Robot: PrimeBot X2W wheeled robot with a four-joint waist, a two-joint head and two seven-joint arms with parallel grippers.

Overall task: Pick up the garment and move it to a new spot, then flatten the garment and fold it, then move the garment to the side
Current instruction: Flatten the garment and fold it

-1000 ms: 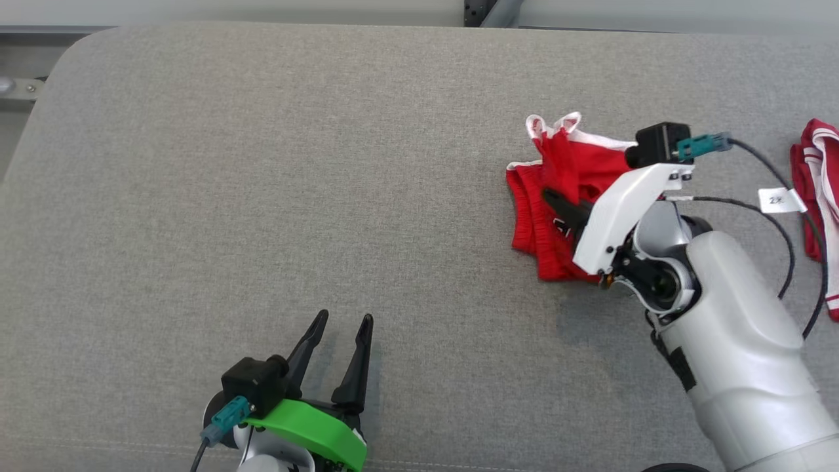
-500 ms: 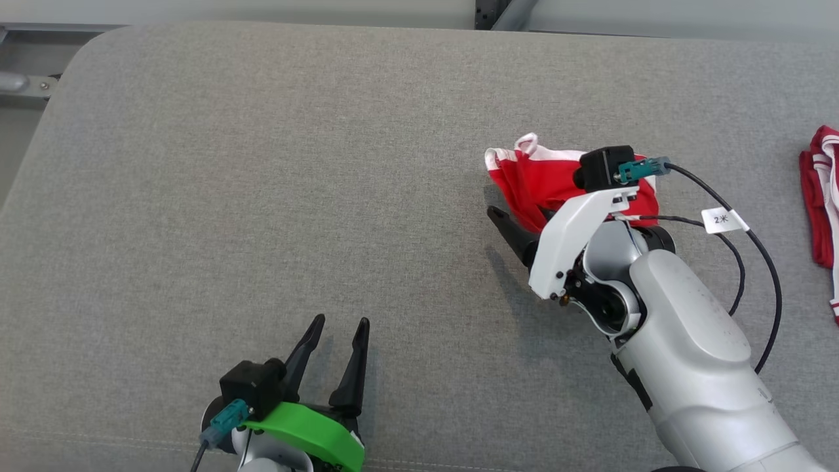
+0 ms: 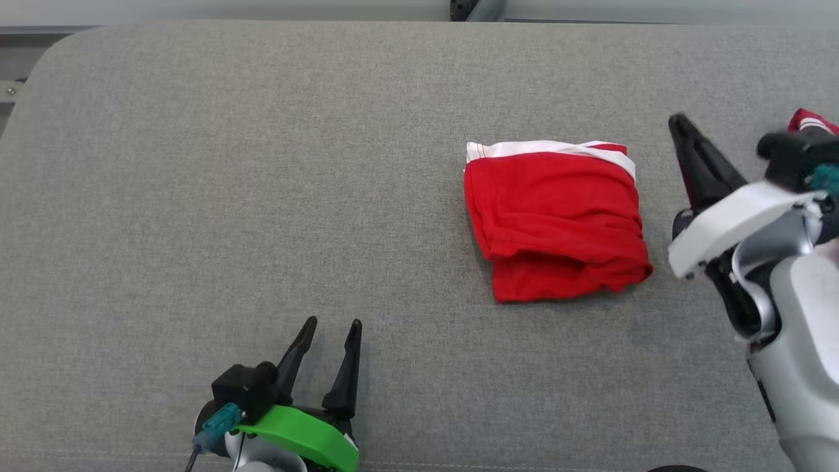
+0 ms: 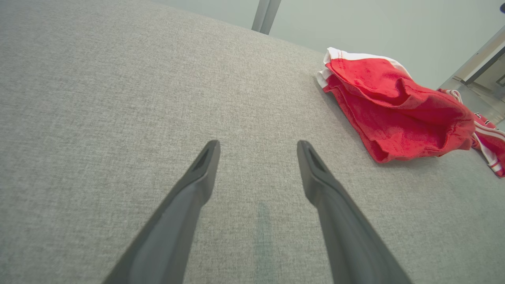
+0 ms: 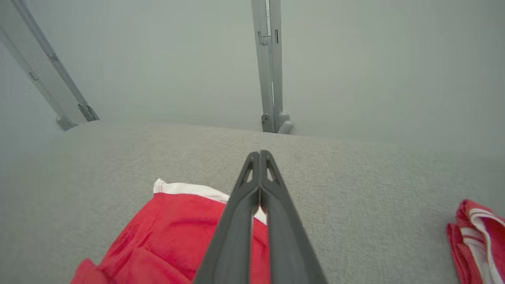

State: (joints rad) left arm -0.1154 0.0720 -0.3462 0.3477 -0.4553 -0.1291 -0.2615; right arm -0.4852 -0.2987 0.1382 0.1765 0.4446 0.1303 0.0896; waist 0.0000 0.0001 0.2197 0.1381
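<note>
The red garment (image 3: pixel 557 216) with a white band along its far edge lies folded in a rough square on the grey padded table (image 3: pixel 262 164), right of centre. It also appears in the left wrist view (image 4: pixel 394 114) and the right wrist view (image 5: pixel 173 236). My right gripper (image 3: pixel 682 124) hangs to the right of the garment, apart from it, with its fingers pressed together and nothing between them (image 5: pixel 259 154). My left gripper (image 3: pixel 332 322) rests near the front edge, open and holding nothing (image 4: pixel 258 144), well left of the garment.
A second red and white garment (image 3: pixel 809 121) lies at the table's far right, partly behind my right wrist (image 5: pixel 477 240). A metal frame post (image 5: pixel 270 79) stands behind the table's back edge.
My right gripper has let go of the garment and pulled away to the right. The garment went from a lifted bunch to a flat folded square. The left arm stayed put.
</note>
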